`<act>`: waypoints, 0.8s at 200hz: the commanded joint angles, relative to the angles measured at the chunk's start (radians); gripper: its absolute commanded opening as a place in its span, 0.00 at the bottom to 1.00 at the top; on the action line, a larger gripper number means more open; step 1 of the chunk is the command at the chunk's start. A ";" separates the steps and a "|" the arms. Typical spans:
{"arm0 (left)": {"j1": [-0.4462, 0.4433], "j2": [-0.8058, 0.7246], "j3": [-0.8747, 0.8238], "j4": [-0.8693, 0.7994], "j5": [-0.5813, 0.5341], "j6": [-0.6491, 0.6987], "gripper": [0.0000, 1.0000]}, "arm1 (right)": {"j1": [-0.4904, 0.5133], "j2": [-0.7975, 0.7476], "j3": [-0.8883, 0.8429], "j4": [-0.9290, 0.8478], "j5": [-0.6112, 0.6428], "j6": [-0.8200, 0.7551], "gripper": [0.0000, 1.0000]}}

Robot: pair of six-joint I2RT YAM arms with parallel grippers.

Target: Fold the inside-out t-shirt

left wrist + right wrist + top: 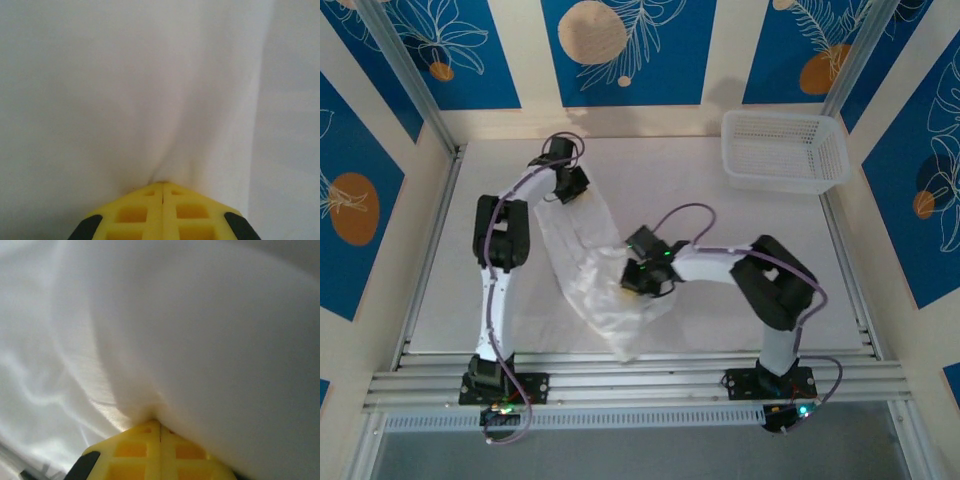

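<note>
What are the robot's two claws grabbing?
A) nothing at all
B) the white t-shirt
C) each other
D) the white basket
B: the left claw and the right claw are both shut with cloth of the white t-shirt pinched at their tips, while the basket sits apart at the table's far right corner.

Basket (785, 150) far right (open table (660, 170) beside)

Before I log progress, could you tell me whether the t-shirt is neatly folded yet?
Not folded: the t-shirt is a wrinkled, bunched strip, pinched by the left gripper and right gripper.
</note>
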 commanded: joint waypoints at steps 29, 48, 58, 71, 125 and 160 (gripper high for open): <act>0.007 0.056 0.156 -0.051 0.132 -0.038 0.00 | 0.184 0.127 0.164 0.044 -0.002 0.119 0.01; 0.006 -0.124 0.028 -0.034 0.134 0.014 0.06 | 0.214 -0.011 0.123 -0.017 0.159 0.021 0.04; 0.008 -0.258 -0.092 -0.012 0.125 0.040 0.17 | 0.225 -0.098 0.081 -0.039 0.239 -0.041 0.07; 0.008 -0.459 -0.286 0.031 0.117 0.063 0.33 | 0.224 -0.199 0.008 -0.056 0.317 -0.099 0.11; 0.013 -1.211 -1.013 -0.074 -0.054 0.110 0.57 | 0.112 -0.373 -0.300 0.117 0.085 -0.321 0.47; 0.018 -1.489 -1.296 -0.160 -0.194 0.136 0.74 | 0.125 -0.280 -0.280 0.197 -0.021 -0.324 0.53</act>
